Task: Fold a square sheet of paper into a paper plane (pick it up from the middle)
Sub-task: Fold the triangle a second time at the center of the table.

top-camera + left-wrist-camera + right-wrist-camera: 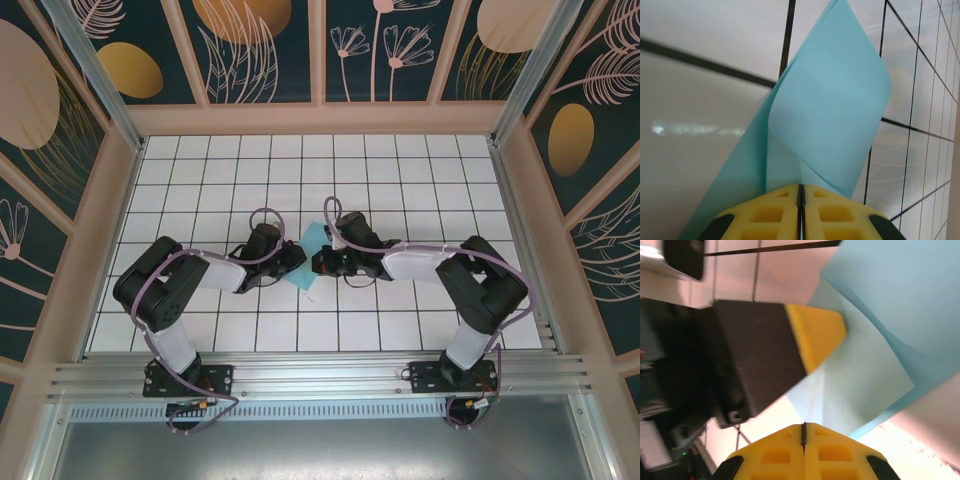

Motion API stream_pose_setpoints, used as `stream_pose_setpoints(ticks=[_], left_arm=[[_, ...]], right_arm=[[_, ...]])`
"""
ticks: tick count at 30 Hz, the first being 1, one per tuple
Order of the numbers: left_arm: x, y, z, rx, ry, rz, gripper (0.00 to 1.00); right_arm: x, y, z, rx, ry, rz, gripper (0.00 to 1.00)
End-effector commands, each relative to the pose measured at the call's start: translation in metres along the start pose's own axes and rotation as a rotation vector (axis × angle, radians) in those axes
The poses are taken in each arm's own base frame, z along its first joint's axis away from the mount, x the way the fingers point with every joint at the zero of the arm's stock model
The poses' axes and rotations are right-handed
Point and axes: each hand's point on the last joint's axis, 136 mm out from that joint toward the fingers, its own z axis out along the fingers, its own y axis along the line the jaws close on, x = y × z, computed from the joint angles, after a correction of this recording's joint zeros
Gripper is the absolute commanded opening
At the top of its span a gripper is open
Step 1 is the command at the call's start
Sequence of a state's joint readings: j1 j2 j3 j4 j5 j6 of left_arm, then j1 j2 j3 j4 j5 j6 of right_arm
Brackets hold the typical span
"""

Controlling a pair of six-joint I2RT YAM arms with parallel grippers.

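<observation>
Centre of the gridded worktop [400, 170]: the left claw [800, 187], fingers pressed together, pinches the near part of the square sheet of paper [830, 115], whose free edge curls up and over, clear of the surface. The right claw [803, 426], pressed shut on nothing, faces it just beside the sheet's lower corner. Bare worktop lies open on every side out to the walls [110, 230].

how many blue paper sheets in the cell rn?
1: a light-blue square paper sheet, curled over itself, over the middle of the white gridded table, pinched in the left hand. Others under it could be hidden.
</observation>
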State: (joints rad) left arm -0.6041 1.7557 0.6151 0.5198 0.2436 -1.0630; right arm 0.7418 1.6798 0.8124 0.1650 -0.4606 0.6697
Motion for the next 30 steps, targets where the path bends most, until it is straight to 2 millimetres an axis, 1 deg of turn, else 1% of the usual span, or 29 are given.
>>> stream_pose_setpoints(ticks=[1, 3, 6, 7, 9, 15, 17, 20, 27, 30], left_arm=[[0.014, -0.001, -0.004, -0.028, -0.001, -0.054, 0.13], [0.023, -0.002, -0.002, -0.040, -0.005, -0.064, 0.13], [0.027, -0.002, -0.003, -0.035, -0.020, -0.094, 0.13], [0.028, 0.001, -0.003, -0.039, -0.026, -0.100, 0.13], [0.023, -0.006, -0.009, -0.017, -0.050, -0.104, 0.13], [0.023, -0.008, -0.010, -0.012, -0.049, -0.094, 0.14], [0.024, -0.008, -0.010, -0.006, -0.045, -0.093, 0.14], [0.023, -0.008, -0.010, -0.002, -0.046, -0.093, 0.15], [0.025, -0.009, -0.008, 0.003, -0.034, -0.087, 0.15], [0.026, -0.009, -0.008, 0.003, -0.033, -0.086, 0.15]], right_arm=[[0.008, 0.011, -0.014, -0.055, 0.000, 0.013, 0.04], [0.017, 0.017, -0.014, -0.069, 0.021, 0.006, 0.04], [0.030, 0.019, -0.008, -0.067, 0.054, 0.012, 0.03], [0.033, 0.016, -0.006, -0.055, 0.057, 0.019, 0.03], [0.038, 0.008, -0.002, -0.042, 0.061, 0.044, 0.02], [0.044, -0.005, 0.008, -0.015, 0.083, 0.076, 0.00], [0.047, -0.008, 0.009, -0.011, 0.079, 0.084, 0.00], [0.049, -0.010, 0.009, -0.011, 0.082, 0.094, 0.00], [0.041, 0.002, 0.015, -0.049, 0.083, 0.083, 0.00], [0.039, 0.003, 0.018, -0.051, 0.087, 0.085, 0.00]])
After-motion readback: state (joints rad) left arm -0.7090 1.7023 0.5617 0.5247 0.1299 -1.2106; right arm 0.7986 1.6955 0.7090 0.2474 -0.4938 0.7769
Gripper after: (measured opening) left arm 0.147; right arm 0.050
